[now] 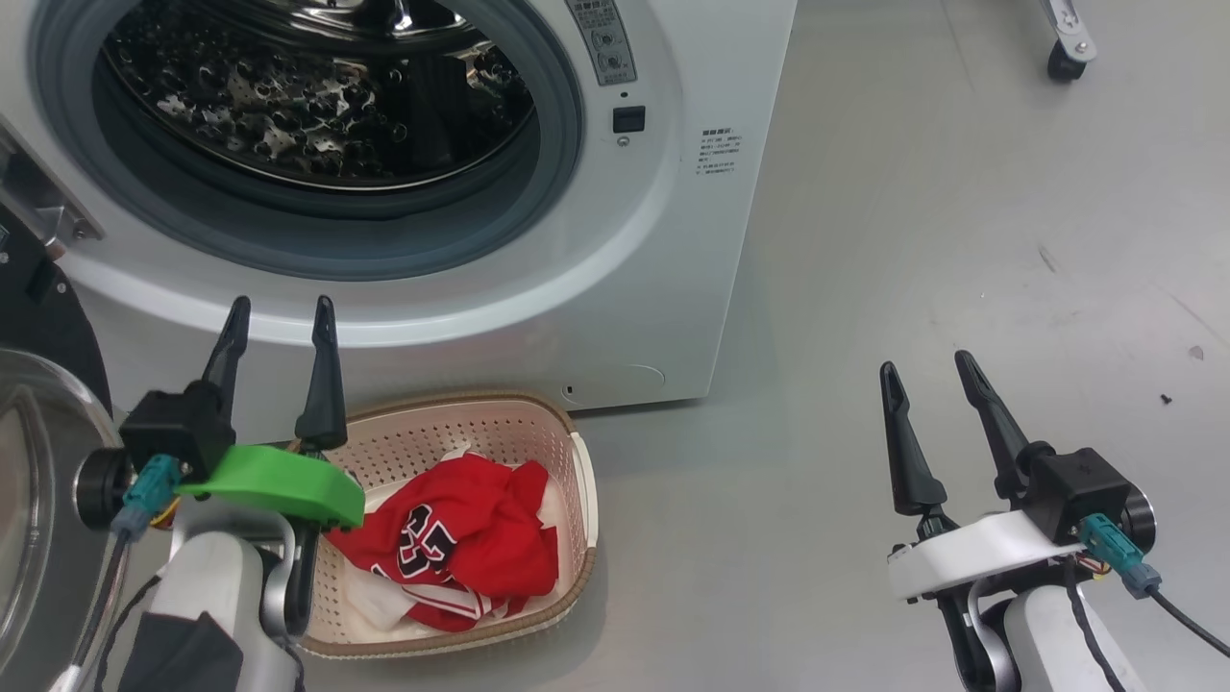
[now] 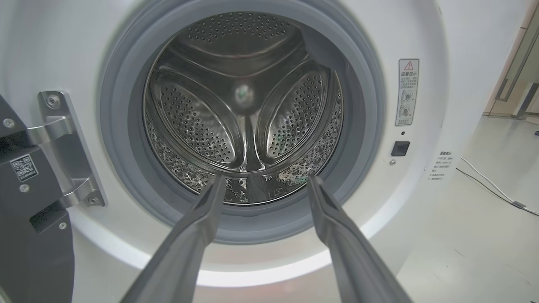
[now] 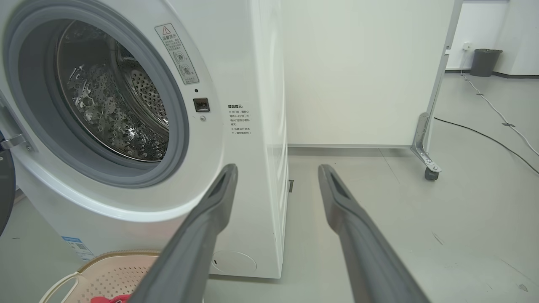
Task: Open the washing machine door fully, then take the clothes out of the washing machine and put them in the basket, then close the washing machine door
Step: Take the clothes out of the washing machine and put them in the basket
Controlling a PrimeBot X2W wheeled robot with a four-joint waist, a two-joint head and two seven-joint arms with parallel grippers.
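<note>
White washing machine (image 1: pixel 673 240) at far left of head view, biggest thing around; round mouth wide open, grey gasket (image 2: pixel 122 139) ringing steel drum (image 2: pixel 244 105). Drum bare as far as visible from left wrist: perforated walls, ribs, no cloth. Front lip of drum floor partly hidden behind finger tips, so cannot fully rule out a scrap there.

Next, black-rimmed washing machine door (image 1: pixel 34 461) at near left, glass bowl cut by frame edge, hanging off metal hinge (image 2: pixel 67 147). Looks fully open, so step one judged done.

Grey floor (image 1: pixel 913 288) to the right, nothing of the task on it.

Cream basket (image 1: pixel 581 500) on floor just in front of machine, below the mouth; touching the cabinet or just apart, cannot tell.

Red clothes (image 1: pixel 452 538) heaped inside basket, jersey with dark numerals on top, bit of white cloth at the edges. Step two judged done or all but.

Then left gripper (image 1: pixel 281 306) over basket's left end, fingers spread wide, pinching nothing, aimed at drum mouth. Well off to the right, right gripper (image 1: pixel 924 363) over bare floor, fingers likewise spread, holding nothing.

Left to do, by this reading: only closing the door. Calls for reaching out to door rim at near left and pushing it round onto latch socket (image 1: pixel 628 119). Basket low under the swing path, probably no clash, though worth watching.
</note>
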